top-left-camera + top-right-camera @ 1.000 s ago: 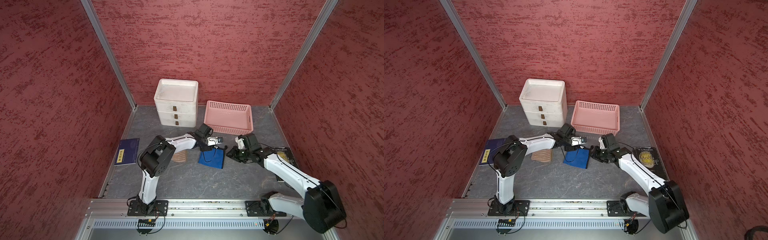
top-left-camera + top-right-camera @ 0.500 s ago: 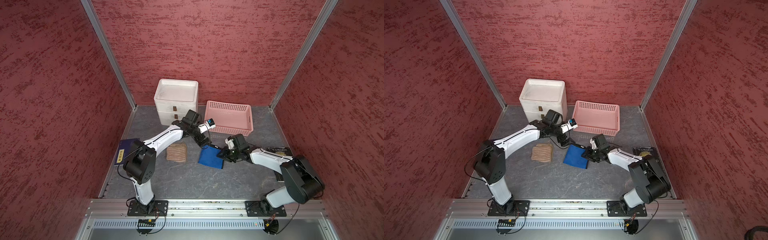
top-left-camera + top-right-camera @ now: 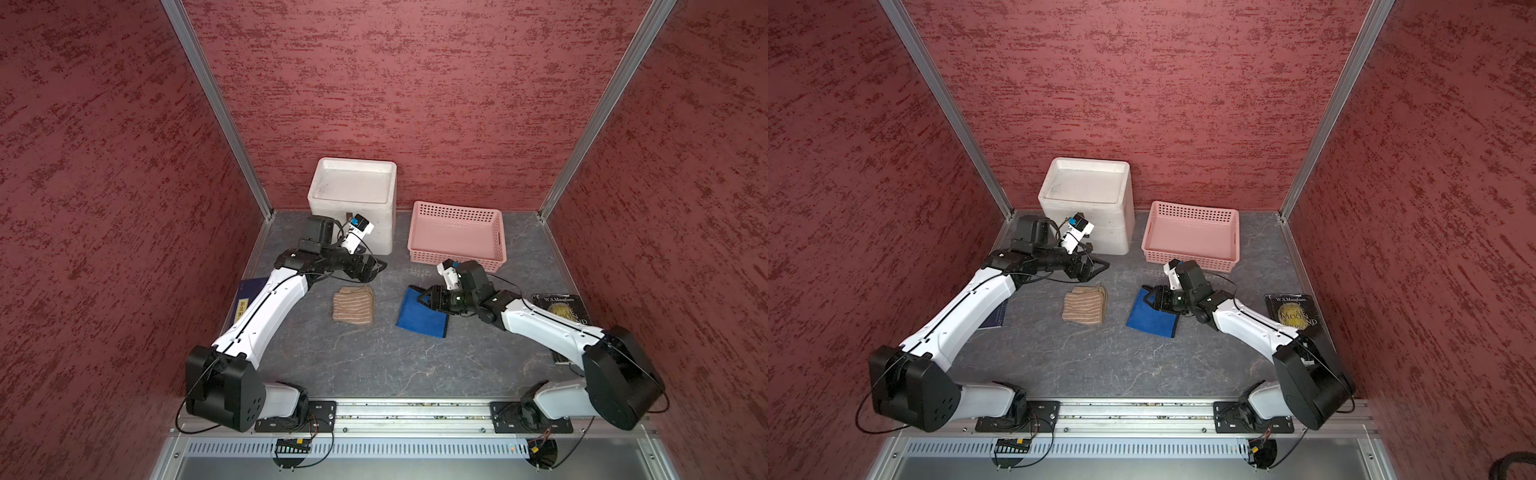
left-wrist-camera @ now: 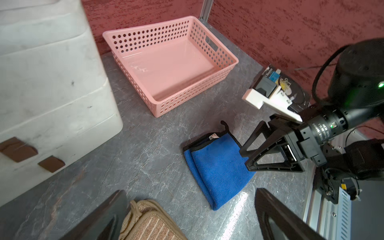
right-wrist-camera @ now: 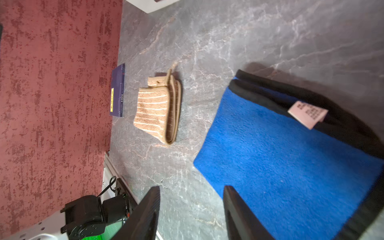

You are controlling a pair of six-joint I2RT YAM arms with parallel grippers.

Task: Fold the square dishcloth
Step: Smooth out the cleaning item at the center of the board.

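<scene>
The dishcloth (image 3: 419,318) (image 3: 1152,318) is blue with black trim and lies folded flat on the grey table, a white tag near its far edge (image 5: 307,114). My right gripper (image 3: 422,297) (image 3: 1148,295) (image 4: 245,159) hovers low at the cloth's far right edge. Its jaws are open and hold nothing; in the right wrist view (image 5: 191,188) one finger is over the blue cloth (image 5: 280,158), the other over bare table. My left gripper (image 3: 376,266) (image 3: 1100,266) (image 4: 190,190) is wide open and empty, well left of the dishcloth (image 4: 218,172).
A folded tan striped cloth (image 3: 353,305) (image 5: 155,110) lies just below the left gripper. A white drawer unit (image 3: 353,195) and a pink basket (image 3: 457,232) stand at the back. A dark book (image 3: 561,307) lies at the right, a blue book (image 3: 245,295) at the left wall.
The left arm has pulled back and to the left, away from the blue cloth, and its jaws have opened wide. The right jaws have opened and released the cloth, which now lies folded.
</scene>
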